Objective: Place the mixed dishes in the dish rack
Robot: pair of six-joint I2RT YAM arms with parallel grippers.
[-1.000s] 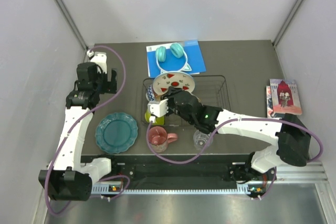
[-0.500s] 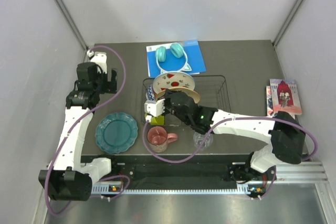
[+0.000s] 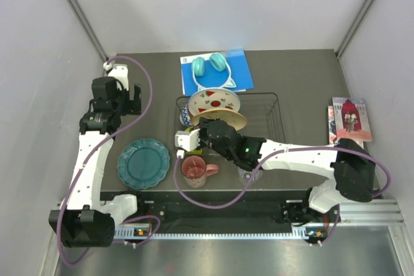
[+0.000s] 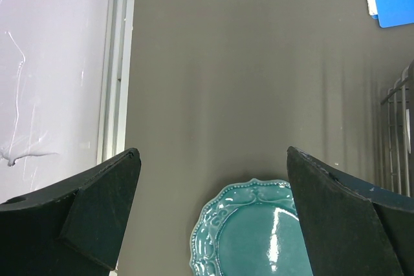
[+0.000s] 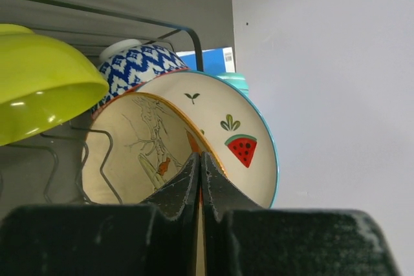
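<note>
In the black wire dish rack [image 3: 272, 116], the small patterned bowl [image 3: 184, 116] [image 5: 143, 66], the white watermelon plate [image 3: 214, 100] [image 5: 240, 140] and the cream-orange floral plate [image 3: 228, 119] [image 5: 139, 153] stand together at the left end. My right gripper [image 3: 212, 125] [image 5: 200, 155] is shut on the floral plate's rim. The lime-green bowl [image 5: 39, 82] is close on its left, mostly hidden in the top view [image 3: 186, 154]. The teal plate [image 3: 143, 163] [image 4: 259, 231], pink mug [image 3: 195, 170] and clear glass [image 3: 248, 174] stand on the table. My left gripper [image 3: 129, 103] [image 4: 213, 153] is open and empty above the table, behind the teal plate.
Teal cat-ear headphones [image 3: 209, 65] lie on a blue book [image 3: 240, 69] behind the rack. A picture book [image 3: 350, 119] lies at the right edge. White walls enclose the table on three sides. The right arm spans the table's front in front of the rack.
My right wrist has moved left and toward the near edge, uncovering more of the floral plate. My left gripper has barely moved.
</note>
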